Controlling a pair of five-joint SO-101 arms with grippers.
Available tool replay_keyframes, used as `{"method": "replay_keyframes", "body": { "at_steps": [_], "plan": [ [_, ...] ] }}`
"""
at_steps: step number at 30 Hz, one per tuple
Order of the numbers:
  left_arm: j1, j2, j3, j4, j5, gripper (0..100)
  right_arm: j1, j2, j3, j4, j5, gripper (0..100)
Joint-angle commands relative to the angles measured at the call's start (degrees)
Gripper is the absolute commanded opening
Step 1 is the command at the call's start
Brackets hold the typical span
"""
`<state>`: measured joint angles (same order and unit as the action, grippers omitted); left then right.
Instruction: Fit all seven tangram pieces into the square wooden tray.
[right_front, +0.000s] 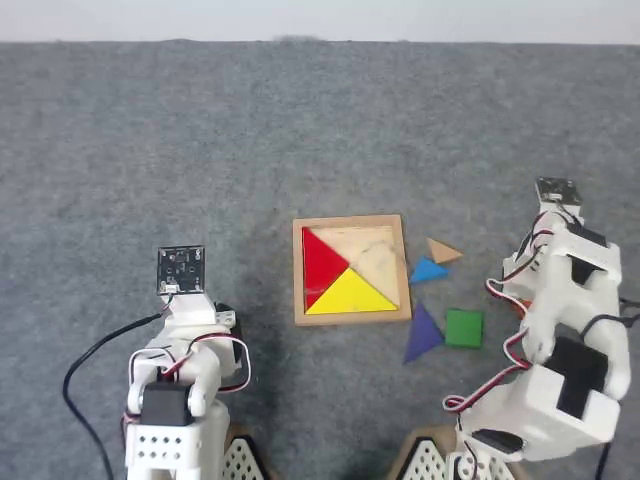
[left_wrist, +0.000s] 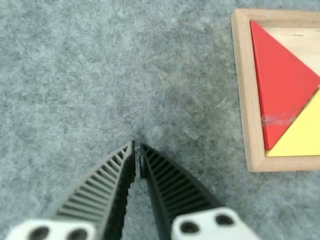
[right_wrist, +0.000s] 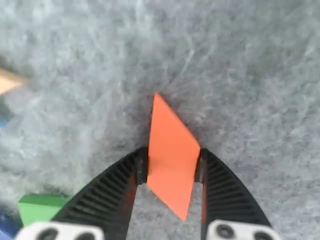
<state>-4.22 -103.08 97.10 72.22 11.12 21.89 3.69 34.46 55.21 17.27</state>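
— Starting from the tray (right_front: 350, 319): what lies in it?

— Two big pieces. The red triangle (right_front: 322, 265) fills the side of the tray towards the left arm. The yellow triangle (right_front: 352, 295) fills the side nearest the two arm bases. They meet along one edge that runs to the tray's middle. The other half of the tray floor is bare wood.

— And the loose pieces?

— Four lie on the grey mat (right_front: 200, 150) off the tray's opposite side, the one towards the right arm. The tan triangle (right_front: 441, 250) and the light blue triangle (right_front: 427, 270) are just beside that rim, close to each other. The dark blue triangle (right_front: 423, 333) sits off the tray's near corner. The green square (right_front: 463, 328) is just beside it, on the side away from the tray.

— The seventh?

— The orange parallelogram (right_wrist: 167, 130) is in the right gripper (right_wrist: 171, 162), out past those loose pieces and well apart from the tray. The two fingers are clamped on two opposite edges of it, and a pointed end sticks out beyond the tips. Whether it rests on the mat or hangs above it, I cannot tell.

— The left gripper (left_wrist: 137, 146)?

— Clenched, tips together, nothing between them. It points down at bare mat, near the tray's red-triangle side but apart from the rim.
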Motion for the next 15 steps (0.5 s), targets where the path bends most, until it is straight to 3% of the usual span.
{"method": "replay_keyframes", "body": {
  "at_steps": [1,6,11,15],
  "plan": [
    [-0.35,-1.14,-0.66,0.09,-0.62,1,0.92,0.48,-2.37,-0.4,-0.88,16.7],
    [-0.35,-1.14,-0.66,0.09,-0.62,1,1.36,0.48,-2.37,-0.57,-0.62,15.2],
    [-0.35,-1.14,-0.66,0.09,-0.62,1,1.01,-0.04,-2.64,-0.66,2.11,0.5],
    [-0.35,-1.14,-0.66,0.09,-0.62,1,-0.84,-2.59,-4.75,1.27,2.99,0.7]
  ]
}}
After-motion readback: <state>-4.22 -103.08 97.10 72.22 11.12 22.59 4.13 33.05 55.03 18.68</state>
